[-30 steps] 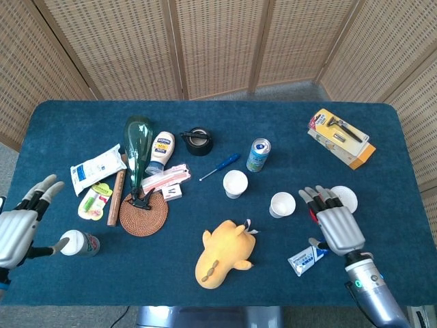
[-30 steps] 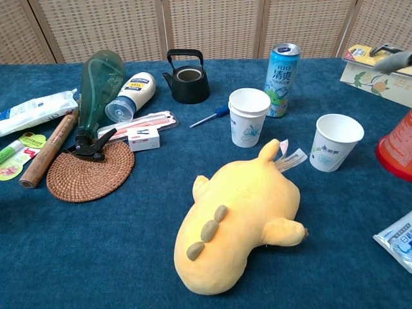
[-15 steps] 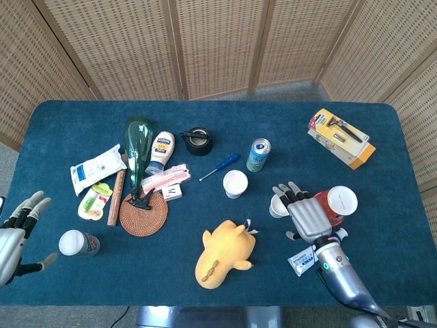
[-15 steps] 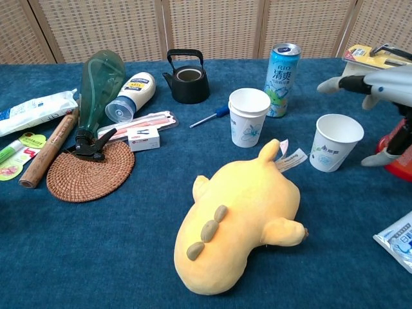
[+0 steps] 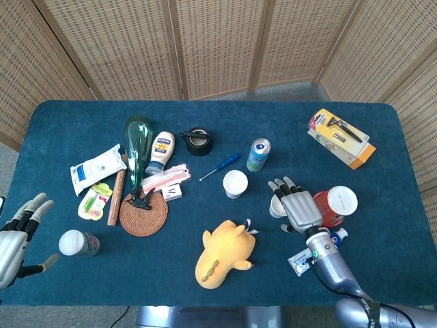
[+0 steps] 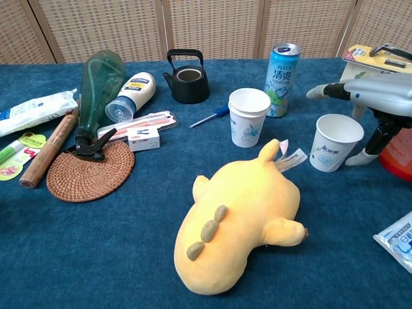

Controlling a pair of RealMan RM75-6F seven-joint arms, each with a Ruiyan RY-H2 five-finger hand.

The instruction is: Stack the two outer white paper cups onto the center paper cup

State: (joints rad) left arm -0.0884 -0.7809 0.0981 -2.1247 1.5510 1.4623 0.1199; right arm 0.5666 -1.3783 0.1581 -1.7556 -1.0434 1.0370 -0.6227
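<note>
Right hand point(image 5: 300, 208), fingers spread and holding nothing, is just right of the outer white paper cup point(image 6: 336, 141) standing right of the center white paper cup point(image 6: 249, 116) on the blue desk point(image 5: 382, 260). The cup is probably light, thin-walled and easily crushed; a gentle grip around the upper wall should suit it. Left hand point(image 5: 15, 232) open, near the desk's left edge.

The yellow toy point(image 6: 241, 222) lies close in front of both cups. A tall can point(image 6: 282, 71) stands just behind them. Bare table point(image 6: 84, 257) shows on the left.
</note>
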